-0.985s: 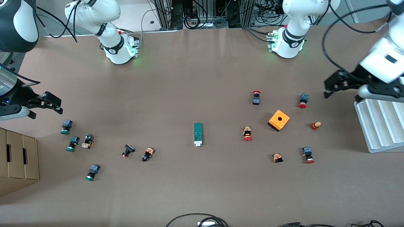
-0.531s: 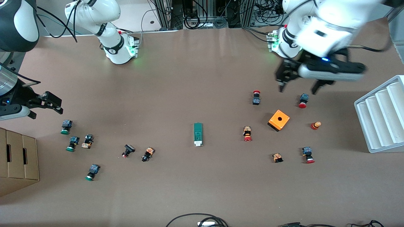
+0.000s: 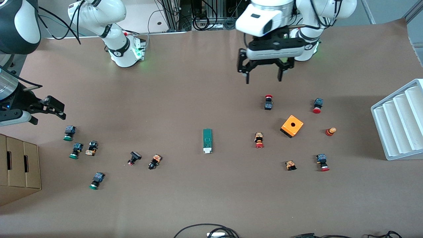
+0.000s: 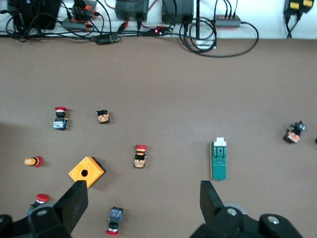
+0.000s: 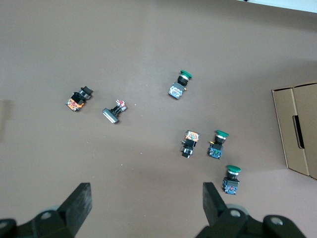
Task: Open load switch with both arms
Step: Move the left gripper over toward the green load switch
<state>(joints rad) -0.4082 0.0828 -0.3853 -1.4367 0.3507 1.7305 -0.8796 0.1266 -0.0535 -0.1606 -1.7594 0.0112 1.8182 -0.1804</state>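
Observation:
The load switch [image 3: 207,141] is a narrow dark-green block with a white tab at the end nearer the front camera. It lies alone on the brown table, midway between the two arms' ends, and also shows in the left wrist view as the load switch [image 4: 219,159]. My left gripper [image 3: 263,79] hangs open and empty over bare table close to its own base, well off the switch. In its wrist view the left gripper [image 4: 142,199] has fingers [image 4: 74,201] spread wide. My right gripper [image 3: 49,118] waits open at the right arm's end; the right gripper [image 5: 146,203] holds nothing.
An orange cube [image 3: 292,126] with a hole and several red push buttons [image 3: 268,102] lie toward the left arm's end. Green-capped buttons [image 3: 69,133] lie scattered toward the right arm's end. A cardboard box [image 3: 19,165] and a white ribbed rack [image 3: 398,122] stand at the table's ends.
The left arm has swung from over the white rack toward the middle, its gripper now pointing down over the table near its base. The right arm and the switch have not moved.

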